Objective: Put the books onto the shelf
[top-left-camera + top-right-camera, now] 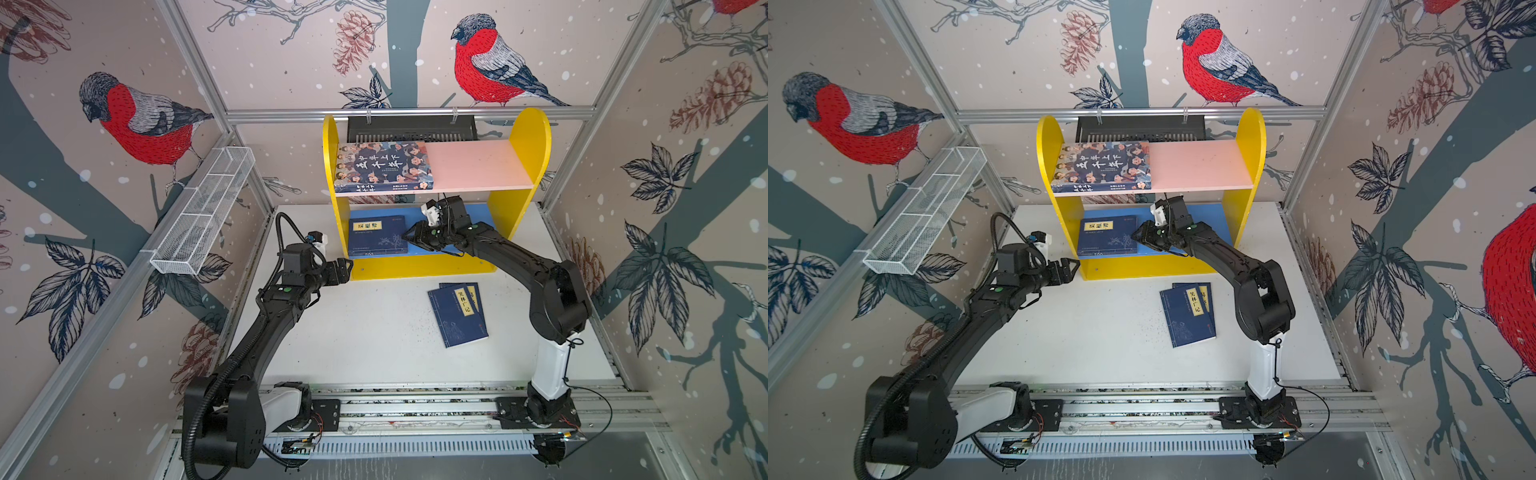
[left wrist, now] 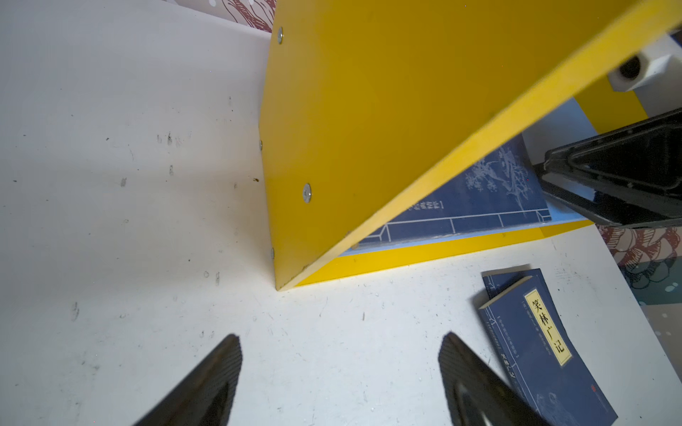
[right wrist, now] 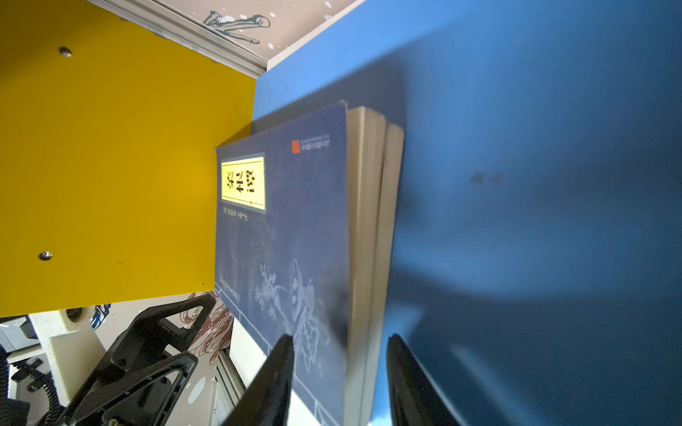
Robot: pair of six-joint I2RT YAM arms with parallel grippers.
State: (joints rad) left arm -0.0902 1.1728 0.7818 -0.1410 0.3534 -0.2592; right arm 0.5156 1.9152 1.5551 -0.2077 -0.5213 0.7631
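The shelf (image 1: pixel 528 137) (image 1: pixel 1250 137) stands at the back of the table. An illustrated book (image 1: pixel 384 166) (image 1: pixel 1102 166) lies flat on its pink upper board (image 1: pixel 478 166). Two stacked navy books (image 1: pixel 376 235) (image 3: pixel 288 221) lie on the blue lower board (image 3: pixel 516 147). My right gripper (image 1: pixel 409 237) (image 3: pixel 339 337) is open and straddles their page edge, one finger over the cover, one beside the stack. Two more navy books (image 1: pixel 457 316) (image 2: pixel 535 350) overlap on the table before the shelf. My left gripper (image 1: pixel 347 270) (image 2: pixel 339 343) hangs open and empty by the shelf's front left corner.
A white wire mesh tray (image 1: pixel 203 212) is fixed to the left wall. A black slotted basket (image 1: pixel 411 129) hangs behind the shelf's top. The arms' base rail (image 1: pixel 415 407) runs along the table's front edge. Patterned walls close in on three sides.
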